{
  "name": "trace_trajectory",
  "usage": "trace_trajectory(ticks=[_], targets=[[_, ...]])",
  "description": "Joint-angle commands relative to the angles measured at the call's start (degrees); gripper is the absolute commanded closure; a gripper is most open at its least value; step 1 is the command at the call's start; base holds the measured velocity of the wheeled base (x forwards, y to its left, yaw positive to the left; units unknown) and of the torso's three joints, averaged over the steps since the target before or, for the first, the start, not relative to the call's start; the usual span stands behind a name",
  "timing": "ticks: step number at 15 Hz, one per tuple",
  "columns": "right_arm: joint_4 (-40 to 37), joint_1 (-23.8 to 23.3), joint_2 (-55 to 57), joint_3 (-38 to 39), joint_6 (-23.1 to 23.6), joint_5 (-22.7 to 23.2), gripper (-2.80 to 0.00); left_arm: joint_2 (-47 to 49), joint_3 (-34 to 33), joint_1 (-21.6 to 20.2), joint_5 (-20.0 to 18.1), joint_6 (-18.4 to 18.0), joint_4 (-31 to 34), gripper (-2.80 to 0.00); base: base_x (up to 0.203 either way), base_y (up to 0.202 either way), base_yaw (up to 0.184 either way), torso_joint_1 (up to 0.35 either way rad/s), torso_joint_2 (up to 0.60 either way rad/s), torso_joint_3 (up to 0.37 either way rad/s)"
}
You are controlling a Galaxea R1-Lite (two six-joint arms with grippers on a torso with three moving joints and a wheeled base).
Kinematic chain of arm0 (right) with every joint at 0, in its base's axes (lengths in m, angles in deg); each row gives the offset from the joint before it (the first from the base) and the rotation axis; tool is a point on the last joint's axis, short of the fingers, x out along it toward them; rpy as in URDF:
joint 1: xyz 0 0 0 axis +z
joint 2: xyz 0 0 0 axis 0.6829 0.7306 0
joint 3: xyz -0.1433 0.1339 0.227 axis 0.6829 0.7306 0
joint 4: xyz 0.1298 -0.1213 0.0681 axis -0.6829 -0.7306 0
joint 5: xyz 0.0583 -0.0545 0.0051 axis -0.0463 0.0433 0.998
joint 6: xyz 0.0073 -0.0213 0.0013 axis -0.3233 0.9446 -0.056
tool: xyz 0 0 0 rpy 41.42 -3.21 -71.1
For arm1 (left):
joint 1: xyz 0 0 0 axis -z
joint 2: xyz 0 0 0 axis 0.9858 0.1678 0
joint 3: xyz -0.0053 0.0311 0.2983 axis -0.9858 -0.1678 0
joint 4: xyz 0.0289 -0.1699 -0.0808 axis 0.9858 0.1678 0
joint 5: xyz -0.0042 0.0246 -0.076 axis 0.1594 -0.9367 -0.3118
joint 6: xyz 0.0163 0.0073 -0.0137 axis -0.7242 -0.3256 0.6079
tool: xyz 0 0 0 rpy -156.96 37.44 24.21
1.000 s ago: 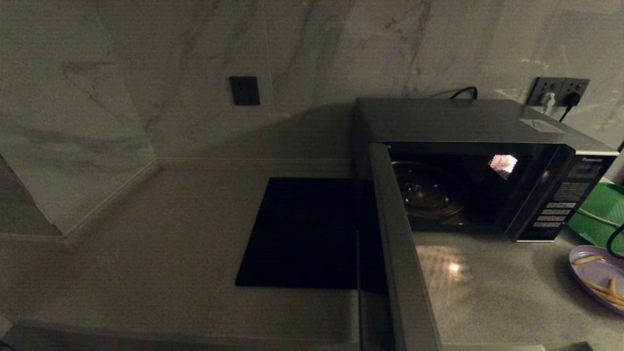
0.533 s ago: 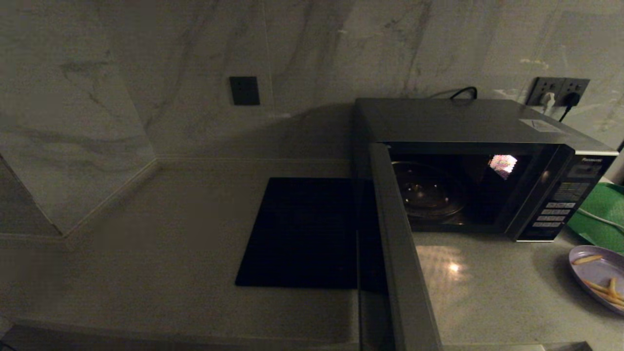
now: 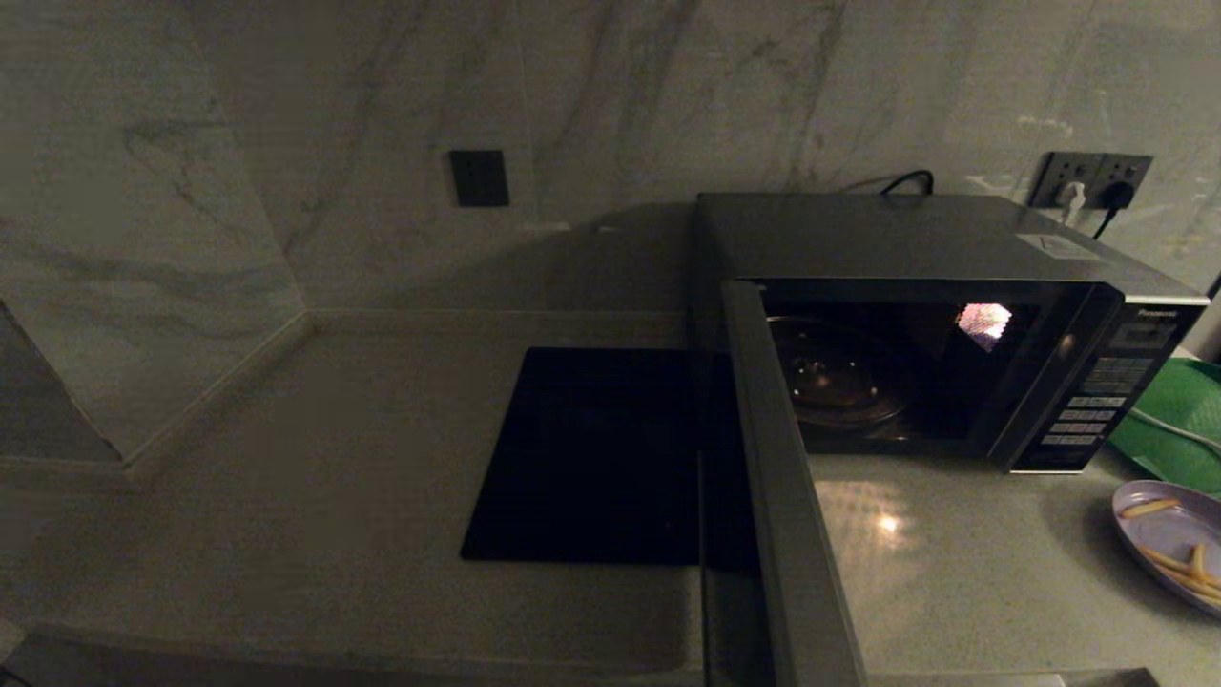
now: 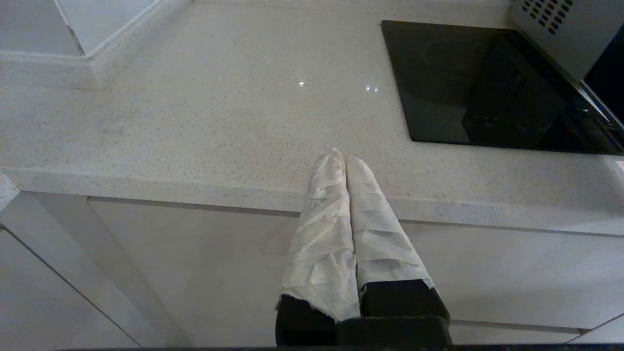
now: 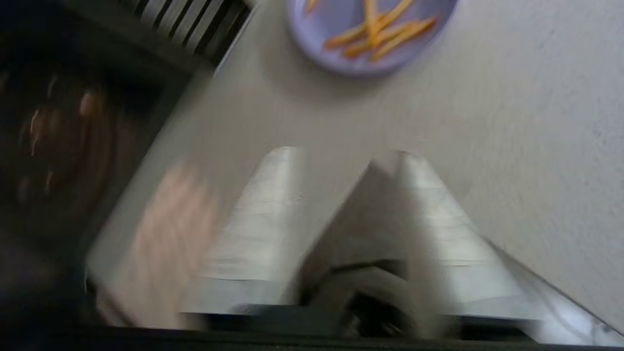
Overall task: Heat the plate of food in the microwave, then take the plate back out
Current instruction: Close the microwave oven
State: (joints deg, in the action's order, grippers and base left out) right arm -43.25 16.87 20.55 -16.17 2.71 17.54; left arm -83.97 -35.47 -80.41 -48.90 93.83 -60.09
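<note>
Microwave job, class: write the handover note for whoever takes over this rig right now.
Left end effector: shut, empty, parked over the counter edge.
Right end effector: open, empty, above the counter short of the plate of food.
Microwave: door open, turntable bare.
Plate of food: on the counter, right of the microwave.
Done: door opened.
Left: grasp plate, load, close, heat, take it out.

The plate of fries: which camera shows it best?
The right wrist view: the near part of the plate of fries shows, though blurred. The head view cuts it off at the picture's right edge. The left wrist view misses it entirely.
</note>
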Motion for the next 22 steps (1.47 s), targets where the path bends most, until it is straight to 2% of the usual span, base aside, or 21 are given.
trace_trajectory(ticks=[1, 3, 5, 7, 9, 11, 13, 15, 18, 20, 22], targets=[[-3.29, 6.77, -5.87, -0.69, -0.14, -0.50, 0.00, 0.00, 0.00, -0.01, 0.00, 0.04, -0.02, 0.00, 0.000, 0.000, 0.000, 0.000, 0.00, 0.000], [-4.81, 14.72, -7.66, -1.34, -0.07, -3.34, 0.00, 0.00, 0.00, -0.01, 0.00, 0.04, -0.02, 0.00, 0.000, 0.000, 0.000, 0.000, 0.00, 0.000], [-5.40, 24.65, -8.69, -2.85, -0.03, -9.47, 0.00, 0.00, 0.00, -0.01, 0.00, 0.04, -0.02, 0.00, 0.000, 0.000, 0.000, 0.000, 0.00, 0.000], [-5.72, 34.65, -8.44, -5.40, 0.02, -18.89, 0.00, 0.00, 0.00, -0.05, 0.00, 0.04, -0.02, 0.00, 0.000, 0.000, 0.000, 0.000, 0.00, 0.000], [-5.78, 43.72, -6.41, -8.09, -0.01, -30.82, 0.00, 0.08, 0.00, -0.01, 0.00, 0.04, -0.02, 0.00, 0.000, 0.000, 0.000, 0.000, 0.00, 0.000], [-4.19, 48.77, -0.82, -13.72, -0.63, -44.10, 0.00, 0.09, 0.00, -0.01, 0.00, 0.04, -0.02, 0.00, 0.000, 0.000, 0.000, 0.000, 0.00, 0.000], [-0.82, 52.70, 2.91, -20.70, -0.79, -49.96, 0.00, 0.00, 0.00, -0.01, 0.00, 0.04, -0.02, 0.00, 0.000, 0.000, 0.000, 0.000, 0.00, 0.000], [0.42, 59.21, 5.30, -25.72, -0.94, -51.60, 0.00, 0.00, 0.00, -0.01, 0.00, 0.04, -0.02, 0.00, 0.000, 0.000, 0.000, 0.000, 0.00, 0.000], [0.77, 67.73, 6.67, -26.76, -2.29, -51.18, 0.00, 0.00, 0.00, -0.01, 0.00, 0.04, -0.02, 0.00, 0.000, 0.000, 0.000, 0.000, 0.00, 0.000], [0.69, 70.49, 7.27, -26.94, -3.32, -45.46, 0.00, 0.00, 0.00, -0.01, 0.00, 0.04, -0.02, 0.00, 0.000, 0.000, 0.000, 0.000, 0.00, 0.000], [-0.19, 71.20, 7.11, -27.46, -3.31, -34.84, 0.00, 0.00, 0.00, -0.01, 0.00, 0.04, -0.02, 0.00, 0.000, 0.000, 0.000, 0.000, 0.00, 0.000]])
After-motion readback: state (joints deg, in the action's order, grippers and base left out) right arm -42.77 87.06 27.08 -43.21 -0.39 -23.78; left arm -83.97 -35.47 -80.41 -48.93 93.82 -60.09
